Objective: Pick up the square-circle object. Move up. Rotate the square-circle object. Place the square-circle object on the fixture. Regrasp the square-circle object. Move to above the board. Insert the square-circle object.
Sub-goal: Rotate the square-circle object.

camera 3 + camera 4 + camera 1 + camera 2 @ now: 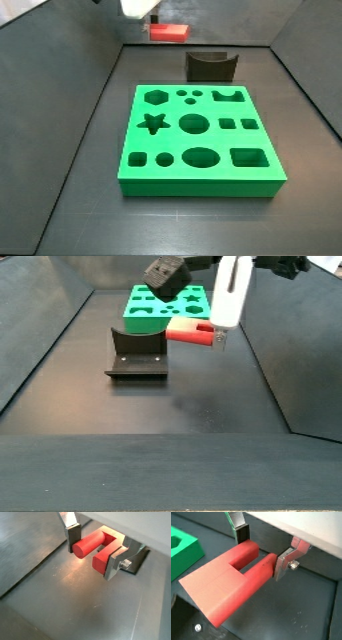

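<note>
The square-circle object is a red block with one round leg and one square leg and a notch between them. My gripper is shut on it, one silver finger on the round leg and the other on the square leg. Both wrist views show this grip. In a side view the gripper holds the red block in the air beside and above the dark fixture. The green board lies flat, with the fixture behind it and the red block beyond that.
Grey walls enclose the dark floor on both sides. A corner of the green board shows in a wrist view, beside the held block. The board lies behind the fixture in a side view.
</note>
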Controlling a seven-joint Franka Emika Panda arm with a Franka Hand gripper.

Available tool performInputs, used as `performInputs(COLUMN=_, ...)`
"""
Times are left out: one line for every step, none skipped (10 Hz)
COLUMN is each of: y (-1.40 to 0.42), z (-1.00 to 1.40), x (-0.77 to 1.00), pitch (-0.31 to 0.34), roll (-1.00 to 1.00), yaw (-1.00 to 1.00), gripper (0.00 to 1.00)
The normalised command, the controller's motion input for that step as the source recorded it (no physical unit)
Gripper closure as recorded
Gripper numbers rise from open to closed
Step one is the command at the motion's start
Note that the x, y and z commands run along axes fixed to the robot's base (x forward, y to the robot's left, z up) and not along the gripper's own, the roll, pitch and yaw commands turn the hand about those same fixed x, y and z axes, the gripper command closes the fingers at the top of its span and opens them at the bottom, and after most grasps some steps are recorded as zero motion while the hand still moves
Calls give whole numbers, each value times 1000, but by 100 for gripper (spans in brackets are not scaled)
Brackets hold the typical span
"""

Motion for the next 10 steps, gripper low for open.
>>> performInputs(y=9, z=10, x=-9, pitch=-5, roll=1, yaw=-1000, gripper=100)
performInputs(y=9, z=10, x=-9, pitch=-6, roll=1, yaw=-1000, gripper=100)
performInputs(y=9, z=10, x=-9, pitch=-6, roll=1, yaw=-1000, gripper=100)
performInputs(y=9, z=10, x=-9, pitch=-6, roll=1, yaw=-1000, gripper=100)
performInputs(y=9, z=10, x=-9, pitch=-7, roll=1, yaw=-1000, gripper=100)
performInputs(y=9, z=9, x=-10, pitch=-7, roll=1, yaw=-1000, gripper=100)
performInputs(y=9, z=9, x=-10, pitch=-8, roll=1, yaw=-1000, gripper=100)
performInputs(y=9, z=9, x=-10, pitch=-8, roll=1, yaw=-1000, gripper=100)
performInputs(y=9, z=9, x=-10, pitch=-9, roll=1, yaw=-1000, gripper=100)
performInputs(y=10, z=9, x=-10, pitch=-9, roll=1, yaw=-1000, gripper=100)
